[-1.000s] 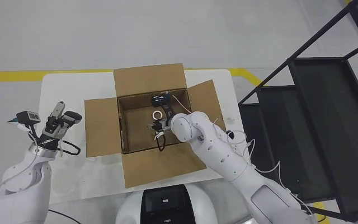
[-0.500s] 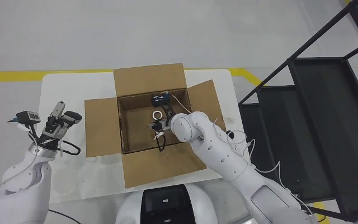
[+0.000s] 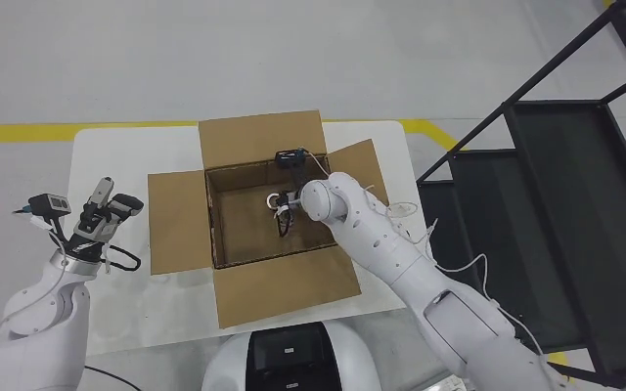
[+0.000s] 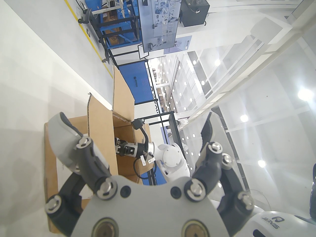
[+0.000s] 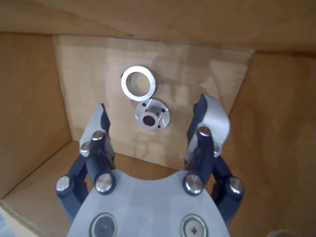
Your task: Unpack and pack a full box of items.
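Observation:
An open cardboard box [image 3: 245,142] stands in the middle of the white table [image 3: 117,303], all its flaps folded out. My right gripper [image 3: 281,213] is down inside it, near the middle of the floor. In the right wrist view the right gripper [image 5: 153,107] is open above two metal parts on the box floor: a flat silver ring [image 5: 139,85] and a flanged hub [image 5: 152,118] touching it. Nothing is between the fingers. My left gripper [image 3: 115,194] is open and empty over the table's left side, clear of the box [image 4: 98,114].
A black metal shelf rack rises just right of the table. A yellow floor line [image 3: 98,130] runs behind the table. Bare table lies left of the box and along its front edge. The box walls stand close around the right gripper.
The right arm has shifted toward the far side of the box, its gripper still inside. The left arm has not moved.

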{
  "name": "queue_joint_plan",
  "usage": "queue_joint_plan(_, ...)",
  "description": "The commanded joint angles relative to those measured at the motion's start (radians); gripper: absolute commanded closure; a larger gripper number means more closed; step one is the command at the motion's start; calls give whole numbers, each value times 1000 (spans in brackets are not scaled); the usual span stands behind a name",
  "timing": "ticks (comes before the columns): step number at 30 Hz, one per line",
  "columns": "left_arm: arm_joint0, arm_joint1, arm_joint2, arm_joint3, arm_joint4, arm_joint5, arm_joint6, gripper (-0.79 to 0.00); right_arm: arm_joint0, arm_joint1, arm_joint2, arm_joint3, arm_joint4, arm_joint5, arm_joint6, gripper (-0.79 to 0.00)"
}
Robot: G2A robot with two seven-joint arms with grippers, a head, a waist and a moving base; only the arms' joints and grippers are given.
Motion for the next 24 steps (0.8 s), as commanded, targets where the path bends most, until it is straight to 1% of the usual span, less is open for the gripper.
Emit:
queue_joint_plan(1, 0, 0, 0, 0, 0, 0, 0, -785, 13, -9, -18, 30, -7, -7, -27, -249)
queue_joint_plan(2, 0, 0, 0, 0, 0, 0, 0, -785, 17, -14, -26, 29, -6, -20, -59, -259)
queue_joint_plan(4, 0, 0, 0, 0, 0, 0, 0, -785, 9, -19, -35, -9, -18, -54, -127, -305)
queue_joint_plan(5, 0, 0, 0, 0, 0, 0, 0, -785, 5, -18, -35, -24, -30, -53, -140, -336)
queue_joint_plan(7, 0, 0, 0, 0, 0, 0, 0, -785, -16, -12, -33, -77, -70, -43, -156, -351)
queue_joint_plan(8, 0, 0, 0, 0, 0, 0, 0, -785, -27, -8, -35, -103, -96, -40, -152, -385)
queue_joint_plan(9, 0, 0, 0, 0, 0, 0, 0, -785, -40, -5, -34, -128, -117, -36, -145, -391)
queue_joint_plan(10, 0, 0, 0, 0, 0, 0, 0, -785, -53, -1, -32, -150, -134, -31, -138, -425)
queue_joint_plan(12, 0, 0, 0, 0, 0, 0, 0, -785, -82, 7, -25, -188, -168, -17, -133, -533)
queue_joint_plan(13, 0, 0, 0, 0, 0, 0, 0, -785, -98, 10, -18, -205, -179, -9, -138, -560)
queue_joint_plan(15, 0, 0, 0, 0, 0, 0, 0, -785, -129, 15, -8, -230, -192, -5, -149, -505)
queue_joint_plan(17, 0, 0, 0, 0, 0, 0, 0, -785, -154, 18, 1, -245, -191, -12, -157, -400)
queue_joint_plan(18, 0, 0, 0, 0, 0, 0, 0, -785, -166, 19, 5, -249, -180, -19, -161, -382)
queue_joint_plan(21, 0, 0, 0, 0, 0, 0, 0, -785, -184, 17, 14, -236, -140, -54, -172, -366)
queue_joint_plan(24, 0, 0, 0, 0, 0, 0, 0, -785, -176, 13, 12, -203, -132, -73, -186, -348)
